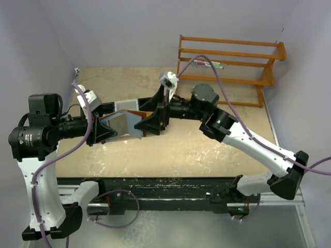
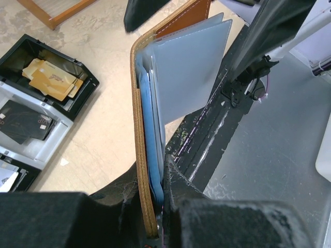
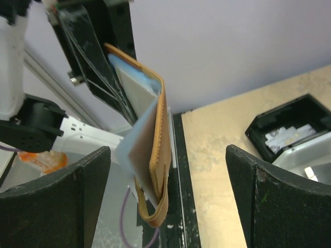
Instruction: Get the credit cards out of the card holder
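Observation:
My left gripper (image 1: 105, 132) is shut on the brown leather card holder (image 1: 135, 114) and holds it open in the air above the table. In the left wrist view my left gripper (image 2: 164, 173) pinches the holder's stitched edge (image 2: 138, 155) and the light blue plastic sleeves inside. A pale bluish sleeve stands out from the holder. My right gripper (image 1: 151, 123) is open, with its jaws on either side of the holder's free end. In the right wrist view the holder (image 3: 159, 139) and the pale sleeve (image 3: 135, 150) hang between the wide-apart fingers (image 3: 77, 201) of my right gripper (image 3: 165, 152) without touching them.
A black-and-white compartment tray (image 2: 62, 111) lies on the table under the arms, with orange-yellow flat pieces (image 2: 49, 77) and a dark card (image 2: 23, 119) in it. It also shows in the right wrist view (image 3: 258, 129). An orange wooden rack (image 1: 227, 62) stands at the back right.

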You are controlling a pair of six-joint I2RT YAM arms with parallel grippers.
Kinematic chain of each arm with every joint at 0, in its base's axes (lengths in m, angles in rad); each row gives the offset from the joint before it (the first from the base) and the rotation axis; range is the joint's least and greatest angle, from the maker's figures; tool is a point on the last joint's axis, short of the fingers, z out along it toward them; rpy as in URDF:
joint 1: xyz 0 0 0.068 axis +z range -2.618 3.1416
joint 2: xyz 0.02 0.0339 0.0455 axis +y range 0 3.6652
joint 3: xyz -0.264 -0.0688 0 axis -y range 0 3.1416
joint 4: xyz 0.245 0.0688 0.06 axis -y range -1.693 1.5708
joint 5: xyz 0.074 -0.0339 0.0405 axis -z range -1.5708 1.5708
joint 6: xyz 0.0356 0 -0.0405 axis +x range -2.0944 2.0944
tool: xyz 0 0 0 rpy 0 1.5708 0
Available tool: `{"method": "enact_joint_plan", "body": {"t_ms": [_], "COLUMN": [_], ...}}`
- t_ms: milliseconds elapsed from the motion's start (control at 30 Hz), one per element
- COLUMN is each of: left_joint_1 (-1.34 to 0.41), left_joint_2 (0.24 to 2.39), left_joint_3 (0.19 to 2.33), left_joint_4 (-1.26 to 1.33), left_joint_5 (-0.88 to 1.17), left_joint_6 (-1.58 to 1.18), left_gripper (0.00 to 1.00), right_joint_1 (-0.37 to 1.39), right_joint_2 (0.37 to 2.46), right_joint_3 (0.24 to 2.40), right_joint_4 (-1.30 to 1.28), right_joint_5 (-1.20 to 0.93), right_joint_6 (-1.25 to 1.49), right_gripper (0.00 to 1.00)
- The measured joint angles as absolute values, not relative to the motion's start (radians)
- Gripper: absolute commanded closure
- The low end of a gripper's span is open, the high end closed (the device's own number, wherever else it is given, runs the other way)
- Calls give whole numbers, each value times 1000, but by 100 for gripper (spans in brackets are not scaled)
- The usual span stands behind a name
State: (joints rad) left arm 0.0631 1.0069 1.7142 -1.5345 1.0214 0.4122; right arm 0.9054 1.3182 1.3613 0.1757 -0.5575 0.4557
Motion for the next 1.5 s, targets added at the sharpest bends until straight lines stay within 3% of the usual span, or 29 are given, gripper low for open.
{"method": "enact_joint_plan", "body": {"t_ms": [100, 567, 867, 967, 1067, 1500], "left_joint_1": [63, 63, 52, 49, 54, 54], "left_joint_2": [1007, 1032, 1050, 1050, 1054, 1048], "left_joint_3": [1714, 1735, 1748, 1748, 1748, 1748], "left_joint_4": [-1534, -1538, -1561, -1565, -1564, -1564], "left_joint_5": [1023, 1131, 1315, 1374, 1382, 1420], "left_joint_6": [412, 400, 401, 400, 401, 384], "left_gripper": [89, 85, 82, 59, 50, 44], "right_joint_1": [931, 976, 996, 997, 992, 990], "right_joint_2": [1340, 1340, 1187, 1165, 1137, 1118], "right_joint_3": [1361, 1358, 1229, 1214, 1193, 1185], "right_joint_4": [143, 139, 254, 276, 286, 319], "right_joint_5": [-534, -464, -521, -551, -593, -620], "right_joint_6": [432, 434, 496, 516, 551, 639], "right_gripper": [16, 100, 100, 100, 100, 100]}}
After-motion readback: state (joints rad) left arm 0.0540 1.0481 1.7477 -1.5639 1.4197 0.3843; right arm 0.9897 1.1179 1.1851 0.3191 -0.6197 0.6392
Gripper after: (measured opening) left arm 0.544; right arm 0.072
